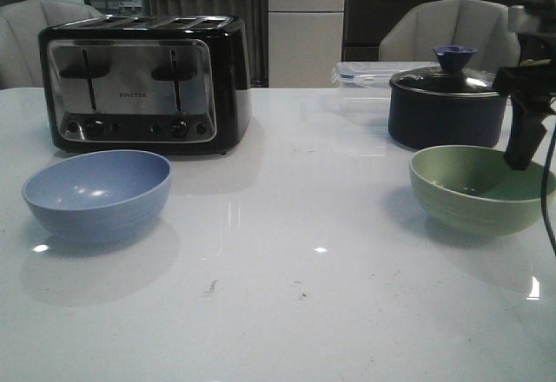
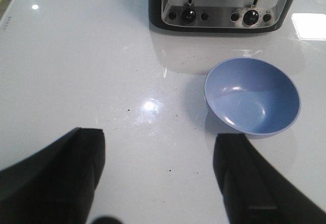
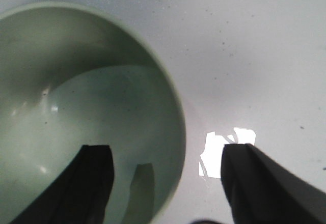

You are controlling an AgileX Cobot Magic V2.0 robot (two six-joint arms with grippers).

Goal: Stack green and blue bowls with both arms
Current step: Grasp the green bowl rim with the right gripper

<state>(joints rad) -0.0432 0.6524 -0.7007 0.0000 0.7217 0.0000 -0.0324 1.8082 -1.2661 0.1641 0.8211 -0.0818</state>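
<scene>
**Two bowls, unstacked**

Blue bowl point(image 1: 96, 194): nearest the camera, table's left, before the toaster point(image 1: 143, 80). My left gripper point(image 2: 160, 180): fingers spread, empty, bowl lying ahead toward its right finger. Green bowl point(image 1: 483, 187): table's right, before the navy pot point(image 1: 446, 104). My right gripper point(image 3: 168, 183): nearer its bowl, fingers spread astride the rim, one inside, one outside.
</scene>
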